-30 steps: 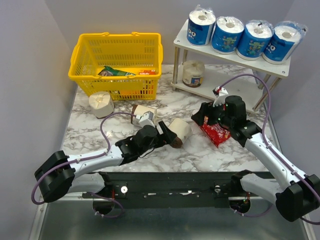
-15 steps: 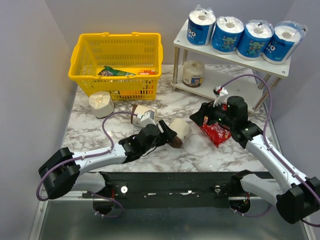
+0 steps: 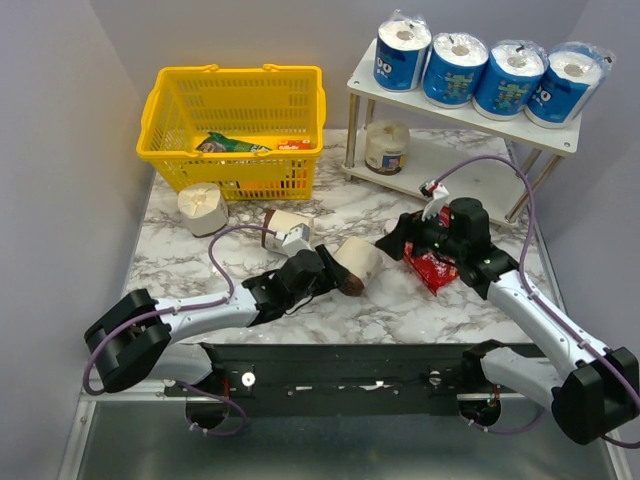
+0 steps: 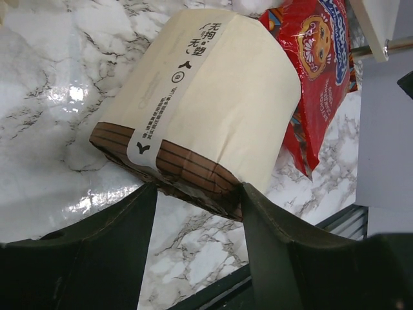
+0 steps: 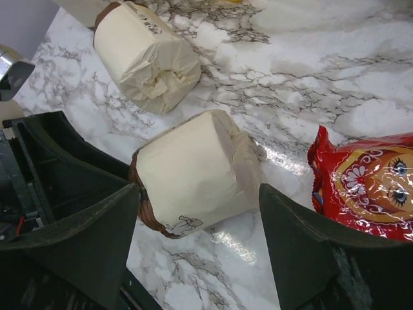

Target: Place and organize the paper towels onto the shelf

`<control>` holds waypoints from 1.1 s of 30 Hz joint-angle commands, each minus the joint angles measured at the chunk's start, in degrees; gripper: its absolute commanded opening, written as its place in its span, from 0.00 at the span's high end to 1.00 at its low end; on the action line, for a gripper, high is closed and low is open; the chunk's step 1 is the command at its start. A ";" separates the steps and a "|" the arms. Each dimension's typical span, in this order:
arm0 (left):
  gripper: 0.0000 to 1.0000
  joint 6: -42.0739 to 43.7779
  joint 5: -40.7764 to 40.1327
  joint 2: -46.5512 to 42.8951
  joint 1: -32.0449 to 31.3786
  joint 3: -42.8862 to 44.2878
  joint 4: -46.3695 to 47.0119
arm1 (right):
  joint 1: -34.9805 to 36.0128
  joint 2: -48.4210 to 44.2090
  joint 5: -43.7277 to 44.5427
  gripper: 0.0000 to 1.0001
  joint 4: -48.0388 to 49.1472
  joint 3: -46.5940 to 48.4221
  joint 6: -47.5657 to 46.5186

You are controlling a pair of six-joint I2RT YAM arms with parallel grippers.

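Bright, even light, glare on the marble table (image 4: 74, 93), left gripper (image 4: 199, 194) softly blurred.

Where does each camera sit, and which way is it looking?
Top external: high behind the arms, looking down at the table, yellow basket and shelf; the whole left arm and right arm show.
Left wrist: on the left arm, looking low along the open left tool at a cream roll, red snack bag beyond; only two dark fingers show.
Right wrist: on the right arm, looking down past the open right tool at that roll; its fingers show.
Shared: all three show that roll and the bag.
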 commanded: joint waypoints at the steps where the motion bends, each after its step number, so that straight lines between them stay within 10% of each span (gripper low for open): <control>1: 0.44 0.28 -2.80 -2.68 1.43 -3.12 -1.97 | -0.20 0.72 -5.70 0.16 2.63 -1.59 -0.80; 33: 0.50 6.34 -2.80 -10.60 6.97 -13.41 0.23 | -0.03 36.31 -34.54 0.14 -11.07 21.42 -15.13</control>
